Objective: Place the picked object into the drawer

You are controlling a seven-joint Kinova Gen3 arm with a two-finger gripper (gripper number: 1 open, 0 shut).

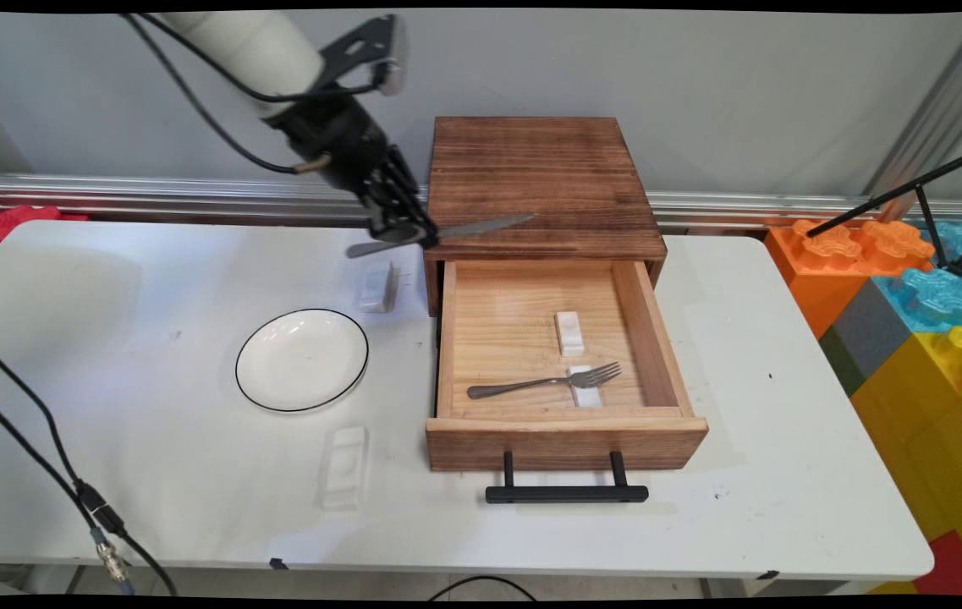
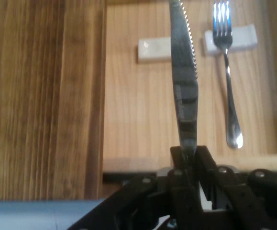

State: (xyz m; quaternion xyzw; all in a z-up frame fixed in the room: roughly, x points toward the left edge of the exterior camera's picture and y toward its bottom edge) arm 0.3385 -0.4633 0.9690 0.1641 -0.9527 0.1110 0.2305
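My gripper (image 1: 407, 234) is shut on a metal table knife (image 1: 481, 227), held in the air at the left rear of the wooden drawer box (image 1: 535, 182). The blade (image 2: 183, 72) points over the box toward the open drawer (image 1: 561, 431). Inside the drawer a fork (image 1: 544, 382) lies with its tines on a small white rest (image 1: 586, 391). A second white rest (image 1: 569, 331) sits bare behind it. In the hand view the fork (image 2: 228, 76) lies right of the blade, with both rests (image 2: 152, 49) near the top.
A white plate with a black rim (image 1: 301, 359) sits left of the drawer. A white holder (image 1: 377, 288) stands behind it, and a clear block (image 1: 343, 467) lies in front. The drawer's black handle (image 1: 565, 492) juts toward the table's near edge. Coloured foam blocks (image 1: 912, 288) are at right.
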